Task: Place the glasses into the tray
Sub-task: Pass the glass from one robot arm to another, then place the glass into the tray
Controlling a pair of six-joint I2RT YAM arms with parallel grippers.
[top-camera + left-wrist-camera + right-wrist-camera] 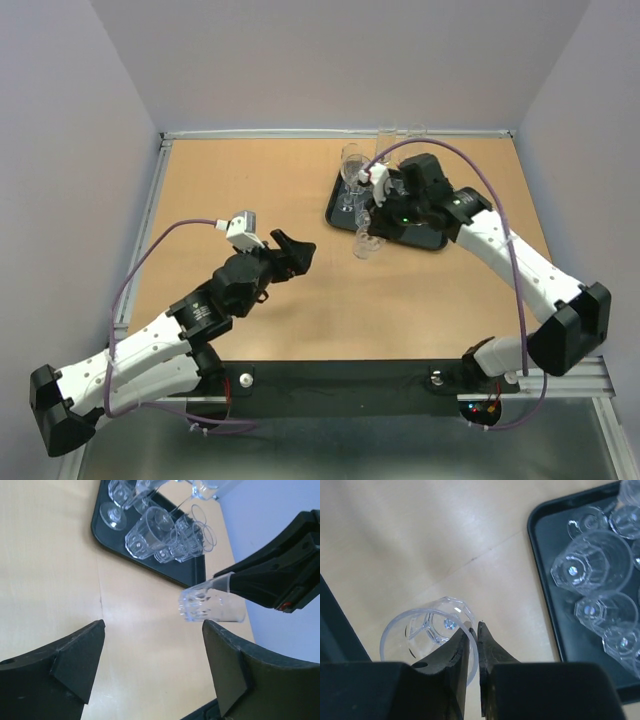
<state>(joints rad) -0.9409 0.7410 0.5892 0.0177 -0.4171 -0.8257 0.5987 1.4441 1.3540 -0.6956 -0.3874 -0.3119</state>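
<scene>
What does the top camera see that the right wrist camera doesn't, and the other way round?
Only the top camera shows the whole left arm, with the left gripper open over the table, and the walls. Only the right wrist camera shows, close up, the fingers of the right gripper pinching the rim of a glass. Both show that glass held beside the tray, not yet in it, and other glasses already in the tray.
</scene>
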